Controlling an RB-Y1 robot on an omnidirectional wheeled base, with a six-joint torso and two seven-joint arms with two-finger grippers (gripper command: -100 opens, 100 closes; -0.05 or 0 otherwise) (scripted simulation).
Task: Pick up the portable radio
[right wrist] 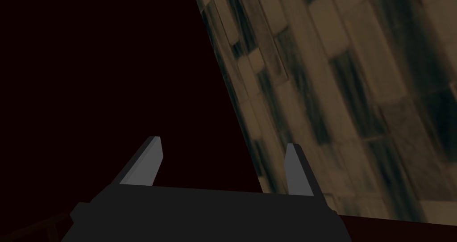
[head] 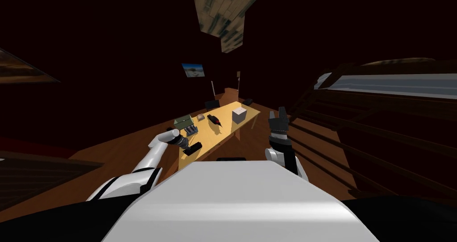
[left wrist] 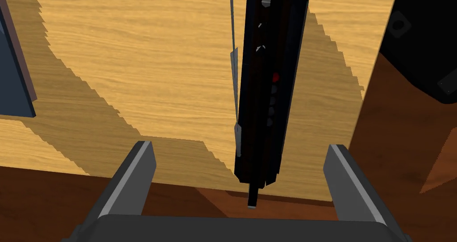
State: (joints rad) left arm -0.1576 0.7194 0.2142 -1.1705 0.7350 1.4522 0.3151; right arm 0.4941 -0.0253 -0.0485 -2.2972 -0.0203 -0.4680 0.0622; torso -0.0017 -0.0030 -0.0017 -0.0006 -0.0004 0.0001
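The portable radio [left wrist: 267, 87] is a long, slim black box with small buttons, a red dot and a thin grey antenna along one side. It lies on the light wooden table [left wrist: 134, 52], one end at the table's near edge. My left gripper [left wrist: 241, 148] is open just short of that end, its fingers [left wrist: 143, 163] wide on either side and apart from the radio. In the head view the radio [head: 193, 148] sits at the table's near end, with the left gripper [head: 184, 142] at it. My right gripper [head: 279, 114] is raised to the right of the table, open and holding nothing.
Further along the table [head: 223, 134] stand a green box [head: 183, 121], a grey-blue rack [head: 192, 130], a black and red item [head: 214, 118] and a white cube [head: 239, 115]. A dark object [left wrist: 419, 43] stands off the table's side. Dark railings [head: 357, 136] run along the right.
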